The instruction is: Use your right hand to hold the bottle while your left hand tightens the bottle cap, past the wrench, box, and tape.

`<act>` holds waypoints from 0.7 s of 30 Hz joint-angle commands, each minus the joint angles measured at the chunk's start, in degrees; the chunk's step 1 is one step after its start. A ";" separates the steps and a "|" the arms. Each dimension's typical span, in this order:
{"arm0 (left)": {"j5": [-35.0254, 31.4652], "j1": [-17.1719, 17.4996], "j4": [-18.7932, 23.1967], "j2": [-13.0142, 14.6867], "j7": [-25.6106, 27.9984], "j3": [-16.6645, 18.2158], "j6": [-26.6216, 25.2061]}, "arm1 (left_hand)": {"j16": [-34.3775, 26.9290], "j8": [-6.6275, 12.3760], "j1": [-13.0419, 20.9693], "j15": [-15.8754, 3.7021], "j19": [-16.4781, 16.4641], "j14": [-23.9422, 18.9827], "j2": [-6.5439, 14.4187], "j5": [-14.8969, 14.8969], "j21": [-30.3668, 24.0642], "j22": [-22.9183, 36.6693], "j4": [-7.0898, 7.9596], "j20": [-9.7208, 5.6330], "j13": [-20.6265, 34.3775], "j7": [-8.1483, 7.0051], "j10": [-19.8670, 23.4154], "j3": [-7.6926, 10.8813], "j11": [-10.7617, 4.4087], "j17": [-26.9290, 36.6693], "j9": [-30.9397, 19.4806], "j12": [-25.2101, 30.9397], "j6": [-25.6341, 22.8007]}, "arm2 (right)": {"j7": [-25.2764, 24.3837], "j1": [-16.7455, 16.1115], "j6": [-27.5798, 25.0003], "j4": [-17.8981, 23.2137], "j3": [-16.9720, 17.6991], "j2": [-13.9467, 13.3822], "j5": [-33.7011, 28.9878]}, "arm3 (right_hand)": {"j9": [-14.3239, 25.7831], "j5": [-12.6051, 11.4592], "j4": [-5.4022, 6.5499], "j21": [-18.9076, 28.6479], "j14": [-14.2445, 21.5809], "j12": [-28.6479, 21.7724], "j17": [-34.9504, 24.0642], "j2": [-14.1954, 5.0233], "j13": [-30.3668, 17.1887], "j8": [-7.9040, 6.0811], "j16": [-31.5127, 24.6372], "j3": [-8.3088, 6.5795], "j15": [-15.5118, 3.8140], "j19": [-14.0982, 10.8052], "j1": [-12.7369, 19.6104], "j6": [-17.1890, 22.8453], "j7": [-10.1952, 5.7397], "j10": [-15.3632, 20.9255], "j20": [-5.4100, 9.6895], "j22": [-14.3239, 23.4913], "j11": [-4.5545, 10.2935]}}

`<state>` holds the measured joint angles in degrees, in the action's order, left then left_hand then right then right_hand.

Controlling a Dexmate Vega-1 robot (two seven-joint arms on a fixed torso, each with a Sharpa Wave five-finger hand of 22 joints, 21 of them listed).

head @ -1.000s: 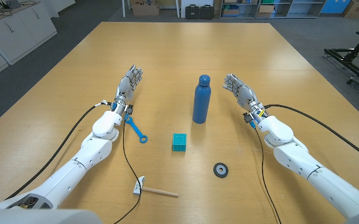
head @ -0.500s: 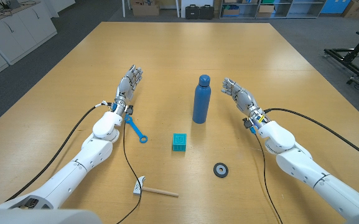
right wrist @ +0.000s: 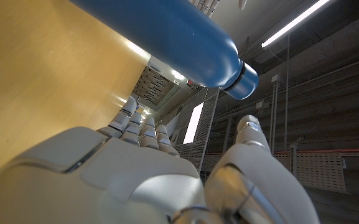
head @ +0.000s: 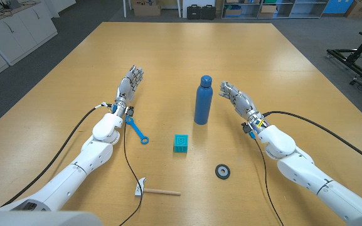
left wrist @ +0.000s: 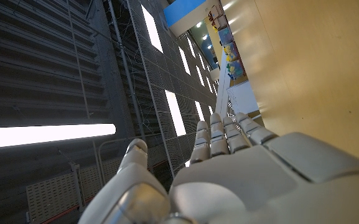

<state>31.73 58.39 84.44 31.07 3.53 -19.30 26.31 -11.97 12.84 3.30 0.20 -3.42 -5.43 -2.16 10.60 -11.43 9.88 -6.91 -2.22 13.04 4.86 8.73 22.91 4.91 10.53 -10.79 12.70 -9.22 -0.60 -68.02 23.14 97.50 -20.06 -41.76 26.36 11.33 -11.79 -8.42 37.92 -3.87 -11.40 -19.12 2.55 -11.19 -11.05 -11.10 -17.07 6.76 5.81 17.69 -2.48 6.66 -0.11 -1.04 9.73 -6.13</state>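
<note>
The left hand waits with fingers apart and empty beside the blue wrench on the surface, well apart from the bottle, so tightening has not begun. The bottle stands upright mid-surface, cap on, contents hidden. Just beside it, the right hand is spread, not yet holding it.

So the tall blue metal bottle stands mid-worktop, the small teal cube box in front of it, the blue wrench to their left, the black tape roll front-right.
</note>
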 commanded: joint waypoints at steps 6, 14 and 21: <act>0.17 1.15 1.34 0.61 0.31 0.44 -0.28 | -0.20 0.13 0.49 -0.08 -0.58 -0.56 0.12 -0.19 -0.11 0.11 -0.34 -2.68 -0.03 -0.03 0.54 0.10 0.01 0.14 -0.31 0.35 -0.72 | -0.82 -2.19 0.97 1.91 -0.29 0.01 -1.08 | 0.32 -0.41 -0.49 -0.21 0.08 -0.50 -0.06 -0.08 -0.18 -0.66 -0.57 -0.08 -0.01 -0.11 1.11 0.12 3.03 0.26 -0.03 0.33 -0.26; -0.29 1.79 1.85 0.76 0.96 0.60 -0.26 | -0.16 0.09 0.55 -0.09 -0.66 -0.58 0.19 -0.20 -0.10 0.11 -0.40 -2.56 -0.08 -0.10 0.53 0.15 -0.08 0.14 -0.32 0.31 -0.72 | -0.96 -2.94 0.69 2.53 -0.51 -0.34 -1.70 | 0.33 -0.52 -0.59 -0.43 0.14 -0.61 0.04 -0.11 -0.18 -0.75 -0.64 -0.17 -0.09 -0.19 1.60 0.14 2.84 0.40 -0.10 0.34 -0.20; -0.20 1.75 1.48 0.50 0.45 0.42 0.27 | -0.12 0.04 0.60 -0.12 -0.72 -0.64 0.25 -0.21 -0.08 0.11 -0.46 -2.54 -0.15 -0.17 0.76 0.20 -0.05 0.14 -0.33 0.36 -0.73 | -3.27 -2.86 -0.31 2.77 -0.73 -0.48 -5.27 | 0.34 -0.62 -0.67 -0.70 -0.14 -0.48 0.14 -0.09 -0.18 -0.75 -0.58 -0.24 -0.12 -0.04 2.03 0.00 2.73 -0.05 -0.15 0.35 -0.10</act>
<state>31.51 59.82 85.95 31.72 4.23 -18.84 26.31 -11.97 12.84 3.52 0.00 -3.44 -5.63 -1.94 10.60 -11.43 9.88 -6.97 -2.20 12.78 4.79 8.73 22.97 4.91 10.53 -10.79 12.70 -9.54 -1.73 -70.54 23.83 99.78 -20.53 -42.07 24.38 11.62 -12.10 -8.85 37.46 -3.87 -11.69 -18.86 2.47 -11.20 -11.48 -11.54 -17.18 6.76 5.80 18.97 -2.48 6.66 -0.10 -1.04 10.02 -6.12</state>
